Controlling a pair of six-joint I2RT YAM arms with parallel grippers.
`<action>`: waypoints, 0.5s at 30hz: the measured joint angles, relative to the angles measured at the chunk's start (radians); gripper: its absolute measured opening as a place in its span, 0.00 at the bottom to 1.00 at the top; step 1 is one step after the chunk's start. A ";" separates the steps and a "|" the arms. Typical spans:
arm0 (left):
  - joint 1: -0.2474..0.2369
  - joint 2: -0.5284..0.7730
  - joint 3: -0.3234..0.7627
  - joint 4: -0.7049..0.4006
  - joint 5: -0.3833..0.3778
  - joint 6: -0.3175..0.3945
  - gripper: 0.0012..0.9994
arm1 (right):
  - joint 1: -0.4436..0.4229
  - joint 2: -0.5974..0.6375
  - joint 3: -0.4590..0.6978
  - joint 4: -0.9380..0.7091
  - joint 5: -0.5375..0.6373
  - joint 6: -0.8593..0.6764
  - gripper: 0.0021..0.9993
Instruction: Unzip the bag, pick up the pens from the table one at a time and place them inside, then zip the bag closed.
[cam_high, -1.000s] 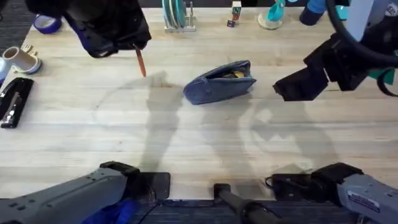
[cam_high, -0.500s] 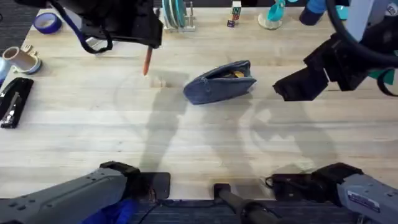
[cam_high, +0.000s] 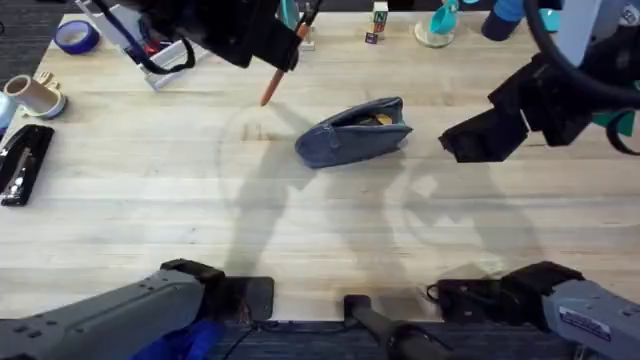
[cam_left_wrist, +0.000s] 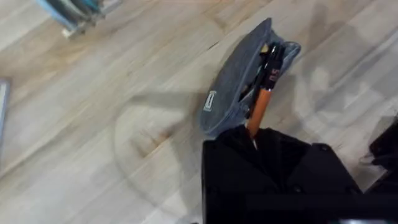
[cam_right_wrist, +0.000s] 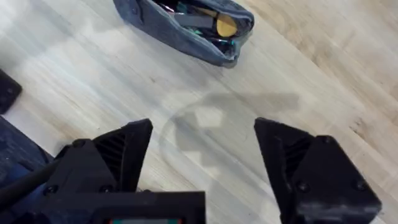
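— Where's your left hand?

— Up over the far side of the tabletop, clamped on a pen. The pen hangs slanted from the fingers, its tip above the wood just left of the bag. From your left wrist camera the pen points toward the bag's open mouth, which lies just past the hand.

— And the bag itself?

— It lies near the tabletop's middle, unzipped, with pens and a yellow item inside.

— Your right hand?

— It hangs to the right of the bag, well apart from it, fingers spread wide and holding nothing.
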 joint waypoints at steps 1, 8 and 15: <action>-0.004 0.000 0.000 0.009 0.011 0.012 0.04 | 0.000 0.000 0.000 0.000 0.000 0.000 1.00; -0.074 0.000 0.000 0.095 0.047 0.072 0.04 | 0.000 0.000 0.000 0.000 0.000 0.000 1.00; -0.146 0.000 0.000 0.220 0.054 0.128 0.04 | 0.000 0.000 0.000 0.000 0.000 0.000 1.00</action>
